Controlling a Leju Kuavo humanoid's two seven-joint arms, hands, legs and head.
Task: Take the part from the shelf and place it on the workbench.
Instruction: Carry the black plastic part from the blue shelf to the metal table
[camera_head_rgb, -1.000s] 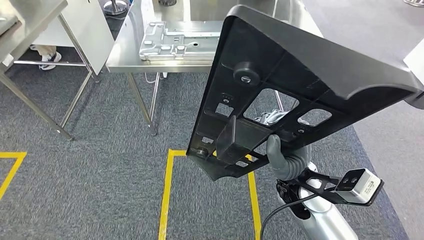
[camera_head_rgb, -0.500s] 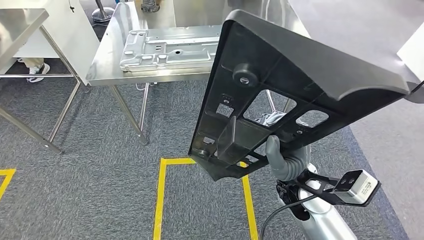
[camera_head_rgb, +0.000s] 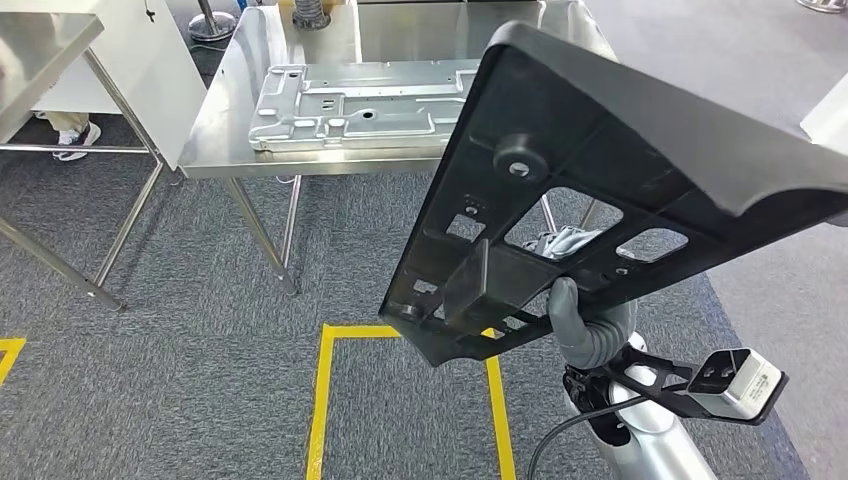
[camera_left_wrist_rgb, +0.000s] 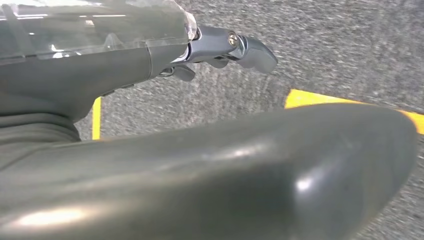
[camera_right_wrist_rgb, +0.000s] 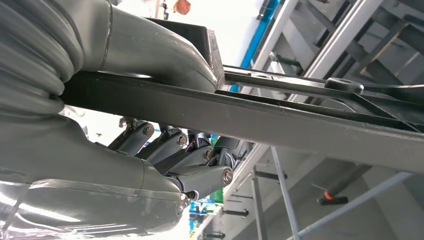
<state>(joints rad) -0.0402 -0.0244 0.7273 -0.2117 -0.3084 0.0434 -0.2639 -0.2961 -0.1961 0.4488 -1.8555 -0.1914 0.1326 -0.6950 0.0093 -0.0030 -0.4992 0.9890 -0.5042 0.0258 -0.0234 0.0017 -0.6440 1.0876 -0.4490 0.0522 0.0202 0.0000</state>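
My right hand (camera_head_rgb: 585, 325) grips a large black plastic part (camera_head_rgb: 600, 150) by its lower edge and holds it up tilted, its ribbed underside with cut-outs facing me. In the right wrist view the thumb (camera_right_wrist_rgb: 150, 50) lies over the black part's (camera_right_wrist_rgb: 300, 125) edge and the fingers (camera_right_wrist_rgb: 200, 155) curl beneath it. The steel workbench (camera_head_rgb: 300, 165) stands ahead, partly hidden behind the part. My left hand (camera_left_wrist_rgb: 225, 45) hangs over the carpet and holds nothing.
A silver stamped metal plate (camera_head_rgb: 360, 100) lies on the workbench. A second steel table (camera_head_rgb: 40, 40) and a white panel (camera_head_rgb: 140, 60) stand at the left, with a person's shoe (camera_head_rgb: 70, 140) beneath. Yellow tape (camera_head_rgb: 320, 400) marks the grey carpet.
The whole view has shifted as the camera moved: the workbench now sits lower in the picture and more of its top shows. The black part stays in my right hand.
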